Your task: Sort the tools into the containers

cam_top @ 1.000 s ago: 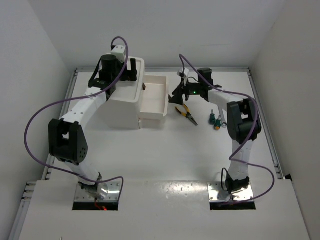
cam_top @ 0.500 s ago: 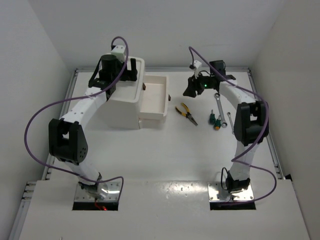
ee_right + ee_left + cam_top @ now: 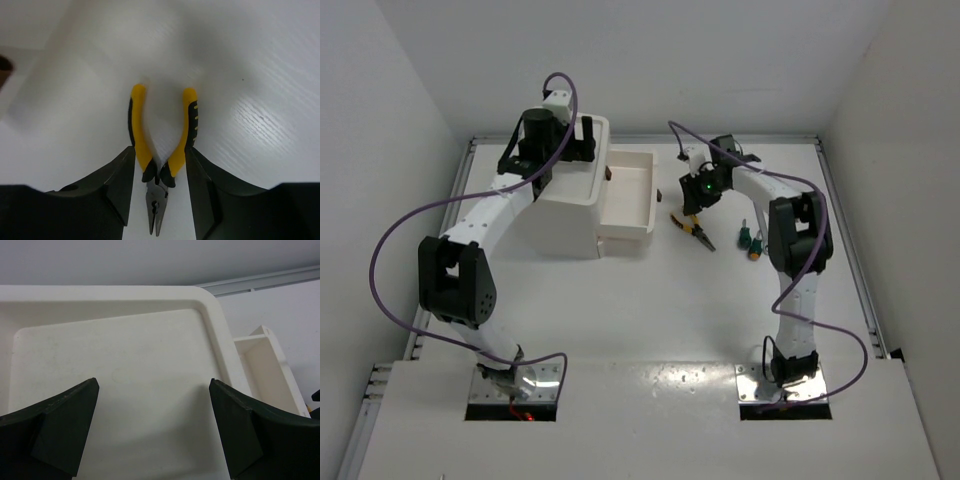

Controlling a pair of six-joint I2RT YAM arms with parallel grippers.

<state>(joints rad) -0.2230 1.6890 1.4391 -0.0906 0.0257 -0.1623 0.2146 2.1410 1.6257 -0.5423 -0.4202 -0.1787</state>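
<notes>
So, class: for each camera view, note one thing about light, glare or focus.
Top view: even light, soft shadows, fairly sharp. Left wrist: fingers dark and soft-edged, tray partly shaded. Right wrist: pliers sharp, glare on the table to their right, upper left blurred.

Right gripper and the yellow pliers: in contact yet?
Cannot tell. In the right wrist view the right gripper straddles the yellow pliers, finger edges meeting the handles with no visible gap, but actual contact is not plain.
</notes>
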